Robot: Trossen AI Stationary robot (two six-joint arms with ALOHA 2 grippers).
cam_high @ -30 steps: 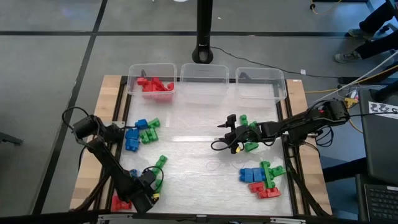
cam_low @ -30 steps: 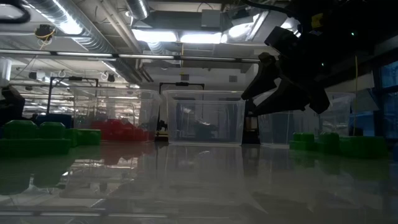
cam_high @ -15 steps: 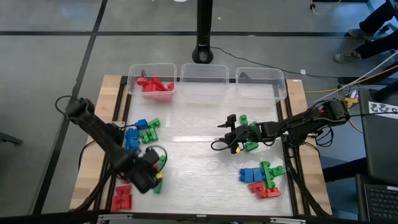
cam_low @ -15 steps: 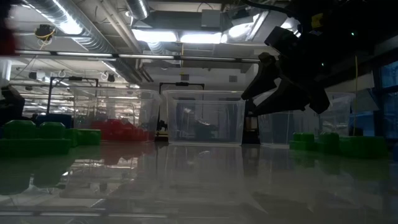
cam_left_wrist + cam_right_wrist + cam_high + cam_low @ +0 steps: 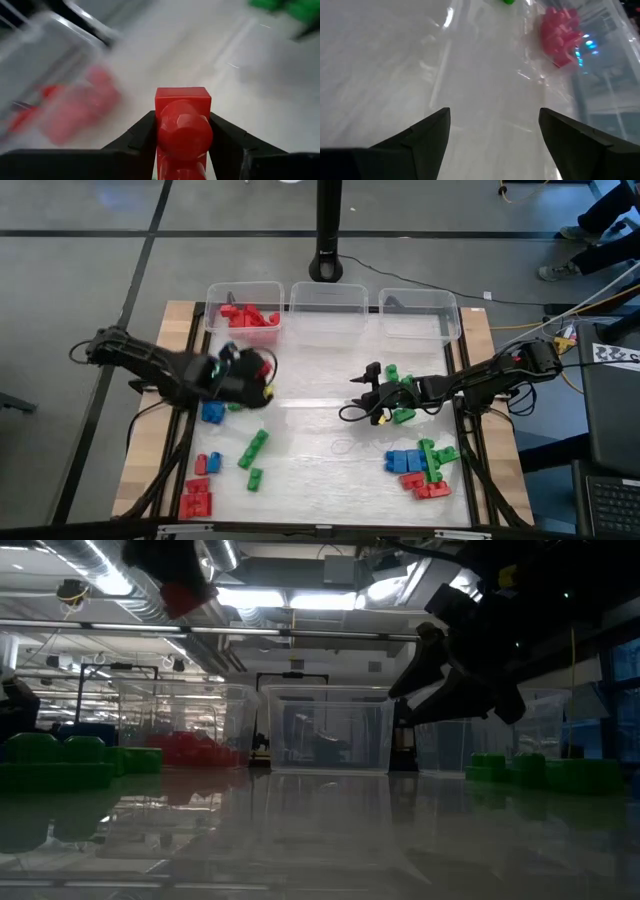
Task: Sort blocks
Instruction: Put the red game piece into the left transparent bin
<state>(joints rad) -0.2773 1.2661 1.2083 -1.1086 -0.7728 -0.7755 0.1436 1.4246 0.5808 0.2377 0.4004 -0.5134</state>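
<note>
Left gripper pinches a small red studded plastic brick between its dark fingers, raised above the table near the clear plastic bin of red bricks. Right gripper, jaws spread, hovers mid-table beside green bricks.

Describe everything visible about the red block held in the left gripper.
The red block is a small studded toy brick of glossy plastic, with a round stud facing the wrist camera and a squared body behind it. The left gripper is shut on it, one dark finger pressing each side. It is lifted clear of the table, showing high in the low view, near the clear bin that holds other red blocks. Nothing else touches it.
</note>
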